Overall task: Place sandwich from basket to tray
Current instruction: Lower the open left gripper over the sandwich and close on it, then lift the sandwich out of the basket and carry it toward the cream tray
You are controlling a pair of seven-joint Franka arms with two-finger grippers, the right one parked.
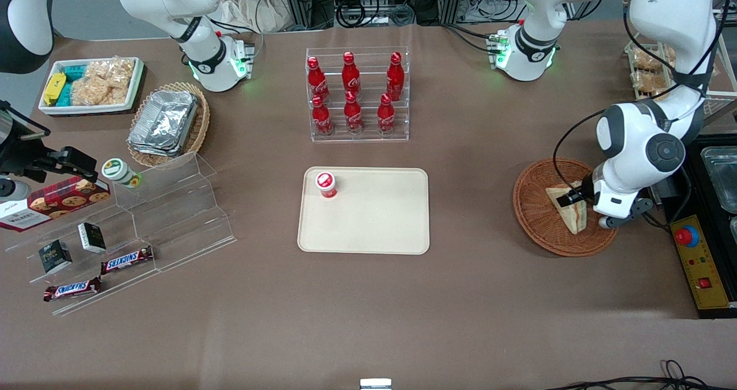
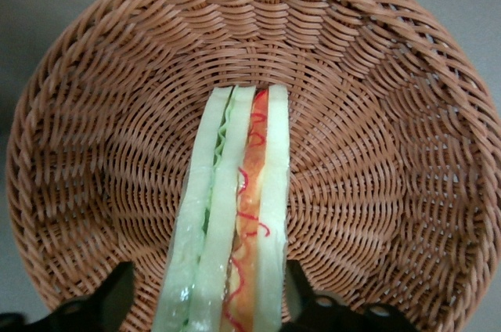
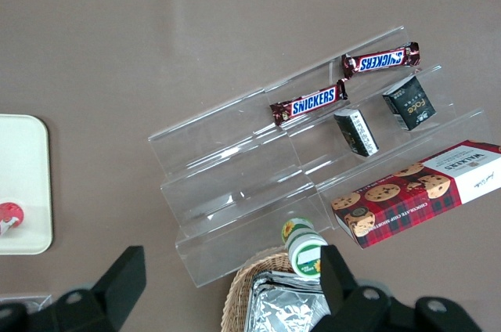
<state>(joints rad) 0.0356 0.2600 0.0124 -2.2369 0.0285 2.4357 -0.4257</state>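
Two brown-wrapped chocolate bars [image 3: 308, 103] [image 3: 380, 59] on the clear acrylic stepped stand [image 3: 235, 191] each bore the word "SNICKERS" in blue letters on white. In the front view the same bars [image 1: 126, 259] [image 1: 72, 288] showed that word again. At about four o'clock from them in the right wrist view, the red tartan cookie box [image 3: 419, 200] carried "WALKERS" on its white end. A small black carton [image 3: 408, 102] beside the bars read "Foxe", as far as could be made out. The red bottles [image 1: 352, 93] in the clear rack bore white script too small to read. The gripper [image 1: 571, 197], down at the sandwich [image 1: 568, 207] in the reddish-brown wicker basket [image 1: 532, 205], carried no legible marking.
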